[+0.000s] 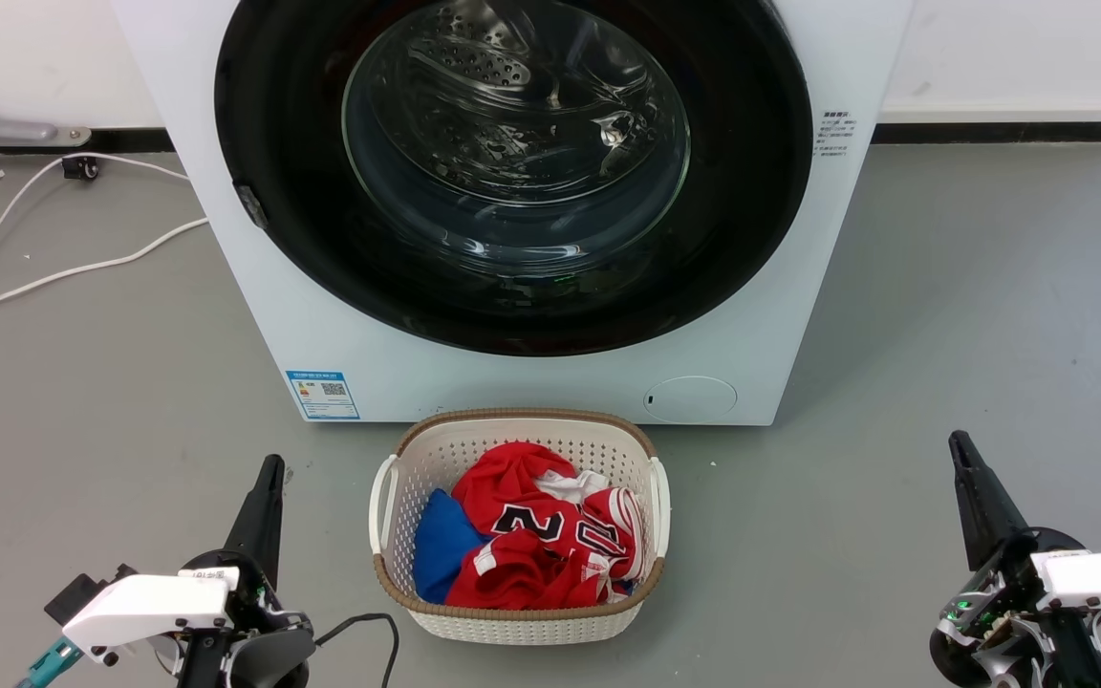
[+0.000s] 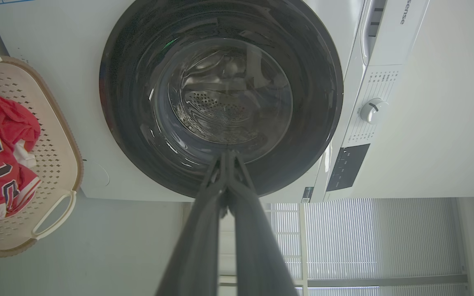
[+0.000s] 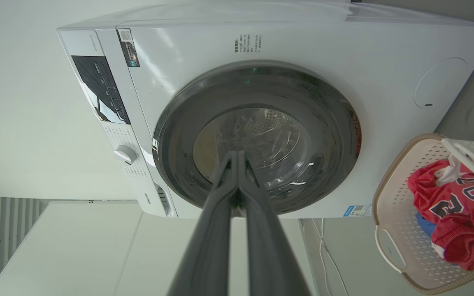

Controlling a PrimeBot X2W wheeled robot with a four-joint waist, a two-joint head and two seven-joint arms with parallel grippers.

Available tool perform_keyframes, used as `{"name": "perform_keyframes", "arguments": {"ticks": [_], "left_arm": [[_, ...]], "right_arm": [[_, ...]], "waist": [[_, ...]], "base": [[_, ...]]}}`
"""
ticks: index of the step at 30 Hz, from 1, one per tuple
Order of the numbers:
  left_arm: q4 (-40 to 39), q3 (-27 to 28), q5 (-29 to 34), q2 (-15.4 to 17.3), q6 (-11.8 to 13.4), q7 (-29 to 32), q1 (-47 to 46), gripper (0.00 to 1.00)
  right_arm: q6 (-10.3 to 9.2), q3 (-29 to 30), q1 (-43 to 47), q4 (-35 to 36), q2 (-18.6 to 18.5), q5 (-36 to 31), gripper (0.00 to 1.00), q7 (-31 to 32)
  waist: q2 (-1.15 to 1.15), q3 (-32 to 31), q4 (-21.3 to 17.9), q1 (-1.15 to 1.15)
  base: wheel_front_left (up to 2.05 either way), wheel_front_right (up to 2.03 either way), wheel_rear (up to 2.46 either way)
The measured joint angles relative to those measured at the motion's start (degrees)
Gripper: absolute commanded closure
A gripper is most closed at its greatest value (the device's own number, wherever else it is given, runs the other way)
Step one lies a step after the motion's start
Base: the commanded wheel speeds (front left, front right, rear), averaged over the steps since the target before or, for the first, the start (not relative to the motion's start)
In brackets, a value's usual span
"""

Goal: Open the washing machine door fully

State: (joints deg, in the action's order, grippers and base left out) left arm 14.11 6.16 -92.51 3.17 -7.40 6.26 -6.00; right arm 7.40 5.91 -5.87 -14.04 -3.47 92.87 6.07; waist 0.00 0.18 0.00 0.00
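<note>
The door (image 1: 512,172) sits shut at top centre, my left claw (image 1: 270,468) and right claw (image 1: 961,444) hang in the lower corners, both pinched closed and empty; opening hasn't begun, so first I must reach it and pull.

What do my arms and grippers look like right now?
Both match: the left gripper and right gripper each have two long, dark, tapering fingers on a black wrist with a white housing. The left carries a teal fitting and a looping black cable; the right shows green lights.

The washing machine panel (image 2: 402,12) reads "isense"; the red jersey (image 1: 512,483) shows, perhaps, "20".
</note>
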Motion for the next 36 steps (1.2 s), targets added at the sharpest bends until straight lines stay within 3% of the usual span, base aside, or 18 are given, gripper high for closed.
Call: {"name": "perform_keyframes", "arguments": {"ticks": [36], "left_arm": [[0.0,0.12,0.08,-0.1,0.0,0.13,-0.01,1.0]], "right_arm": [[0.0,0.27,-0.02,-0.02,0.16,-0.15,1.0,0.11]], "waist": [[0.0,0.0,0.0,0.0]], "base": [[0.0,0.0,0.0]]}}
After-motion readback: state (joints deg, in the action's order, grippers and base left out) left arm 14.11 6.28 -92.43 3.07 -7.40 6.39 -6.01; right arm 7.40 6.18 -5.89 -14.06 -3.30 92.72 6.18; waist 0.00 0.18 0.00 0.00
